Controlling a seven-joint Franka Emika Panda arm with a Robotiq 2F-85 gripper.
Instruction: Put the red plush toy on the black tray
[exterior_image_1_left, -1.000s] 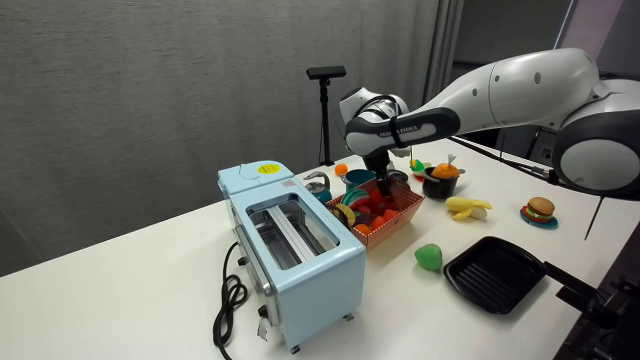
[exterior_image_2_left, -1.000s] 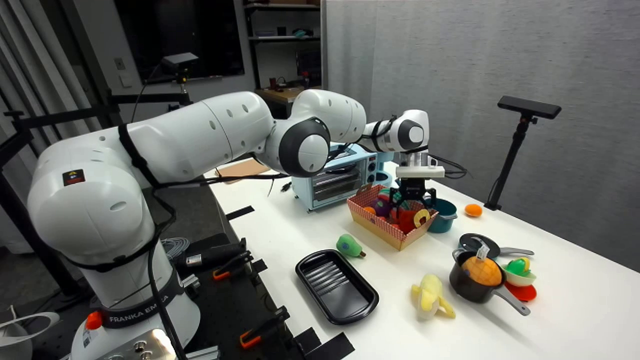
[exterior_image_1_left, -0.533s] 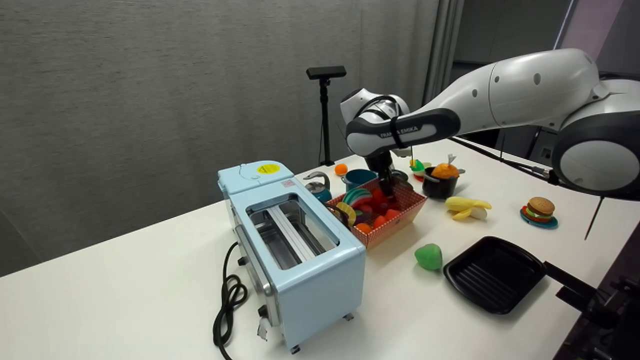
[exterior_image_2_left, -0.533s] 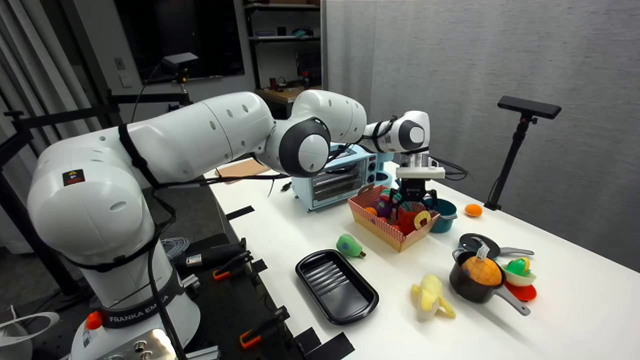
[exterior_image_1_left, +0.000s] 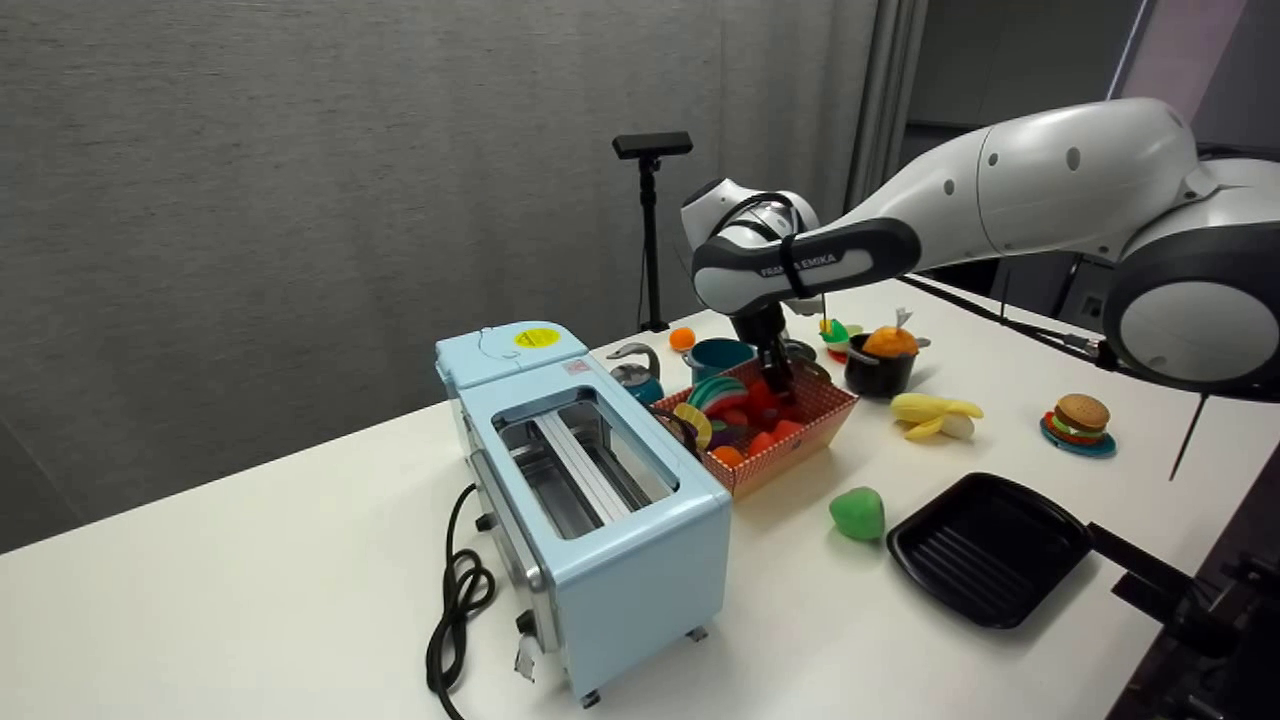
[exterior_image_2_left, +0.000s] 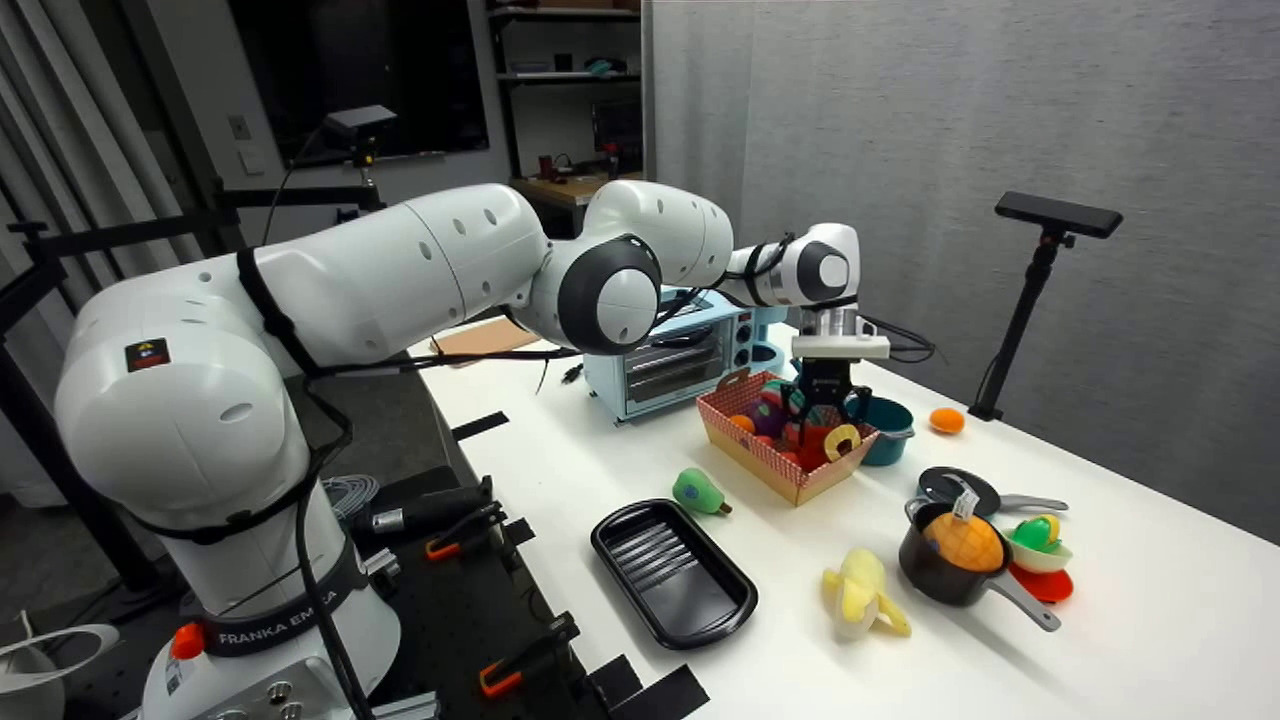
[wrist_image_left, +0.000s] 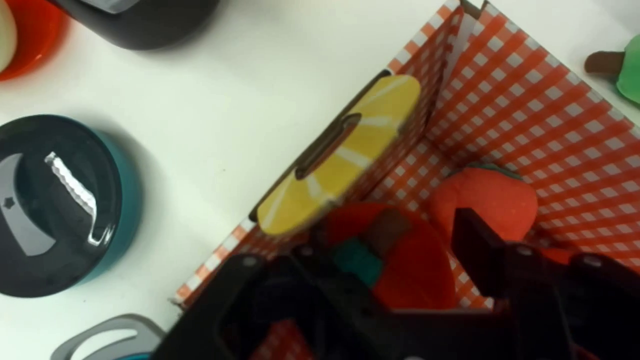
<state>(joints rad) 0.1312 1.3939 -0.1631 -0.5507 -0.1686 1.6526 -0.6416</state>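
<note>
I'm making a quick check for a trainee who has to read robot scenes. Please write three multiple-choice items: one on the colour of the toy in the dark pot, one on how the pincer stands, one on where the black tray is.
1. What is the main colour of the toy in the dark pot?
A) green
B) orange
C) pink

2. How does the pincer stand?
A) open
B) fully shut
C) out of sight in every view

3. Where is the black tray?
A) held in the pincer
B) inside the dark pot
C) on the white table

1: B, since both exterior views show an orange toy in the pot's mouth.
2: A, since the wrist view shows its fingers well apart.
3: C, since both exterior views show it resting on the table, near the green toy.
</note>
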